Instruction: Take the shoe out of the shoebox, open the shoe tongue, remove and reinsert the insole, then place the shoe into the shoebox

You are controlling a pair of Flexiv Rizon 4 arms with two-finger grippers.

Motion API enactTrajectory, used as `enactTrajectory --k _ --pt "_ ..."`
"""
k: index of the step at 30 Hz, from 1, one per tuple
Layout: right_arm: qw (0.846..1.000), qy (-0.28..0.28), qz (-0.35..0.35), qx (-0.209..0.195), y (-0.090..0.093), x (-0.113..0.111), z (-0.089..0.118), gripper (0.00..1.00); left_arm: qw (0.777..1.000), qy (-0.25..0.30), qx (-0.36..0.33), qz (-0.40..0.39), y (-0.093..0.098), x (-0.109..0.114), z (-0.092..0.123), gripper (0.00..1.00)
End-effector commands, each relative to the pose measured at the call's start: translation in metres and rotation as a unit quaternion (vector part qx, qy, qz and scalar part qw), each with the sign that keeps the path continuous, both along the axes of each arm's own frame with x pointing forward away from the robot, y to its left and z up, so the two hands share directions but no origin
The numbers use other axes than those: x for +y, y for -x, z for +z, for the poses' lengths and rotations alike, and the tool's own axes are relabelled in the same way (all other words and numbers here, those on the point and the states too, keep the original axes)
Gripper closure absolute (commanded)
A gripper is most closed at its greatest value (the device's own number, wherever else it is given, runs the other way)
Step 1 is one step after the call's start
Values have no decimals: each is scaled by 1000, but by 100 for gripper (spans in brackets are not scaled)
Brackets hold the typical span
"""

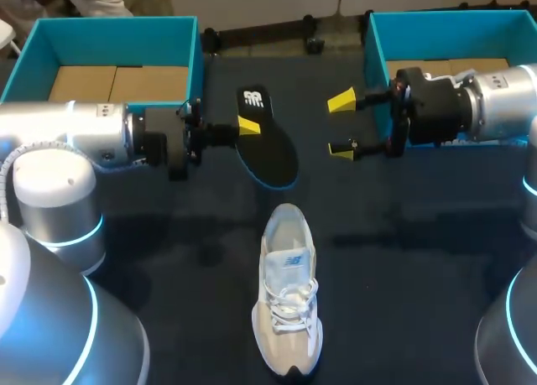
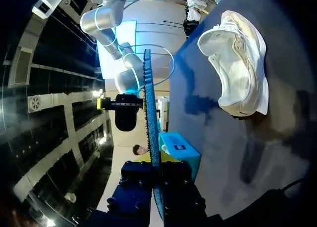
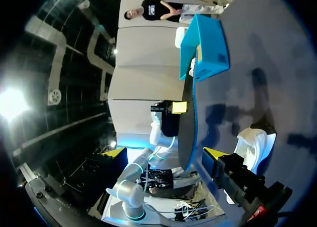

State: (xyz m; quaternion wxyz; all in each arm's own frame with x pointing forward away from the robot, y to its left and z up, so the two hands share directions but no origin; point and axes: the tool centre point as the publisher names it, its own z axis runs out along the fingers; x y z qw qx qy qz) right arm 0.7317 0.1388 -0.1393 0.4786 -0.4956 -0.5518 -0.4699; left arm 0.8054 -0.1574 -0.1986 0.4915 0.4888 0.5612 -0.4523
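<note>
Where left gripper pinches insole, one tip (behind) is hidden.

Robot lab: left arm, right arm, dark table.

Landmark: white sneaker. Bare tabletop on both its flanks gives open passage. Behind it, the black insole, pinched in the left gripper, blocks the middle lane. Behind-right of it the right gripper, fingers spread, stands clear of the insole. The left shoebox and right shoebox wall the far corners.
</note>
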Motion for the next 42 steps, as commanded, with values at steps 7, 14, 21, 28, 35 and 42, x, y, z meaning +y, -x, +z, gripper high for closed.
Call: enactTrajectory --k 7,14,21,28,35,42 --pt "1000 -4 21 -23 10 19 -22 0 999 22 -10 -36 -4 3 -1 100" --pt "999 -5 31 -29 13 33 -31 0 998 35 -21 -50 -1 -1 -6 100" --pt "999 -5 34 -22 11 44 -40 0 997 37 -26 -65 3 -13 -11 100" --pt "999 -5 37 -23 12 49 -41 0 996 36 -40 -69 2 -22 -12 100" --pt "999 -7 43 -20 12 53 -47 0 995 39 -45 -77 7 -31 -13 100" --pt "999 -4 48 -24 15 54 -47 19 995 40 -47 -75 5 -36 -10 100"
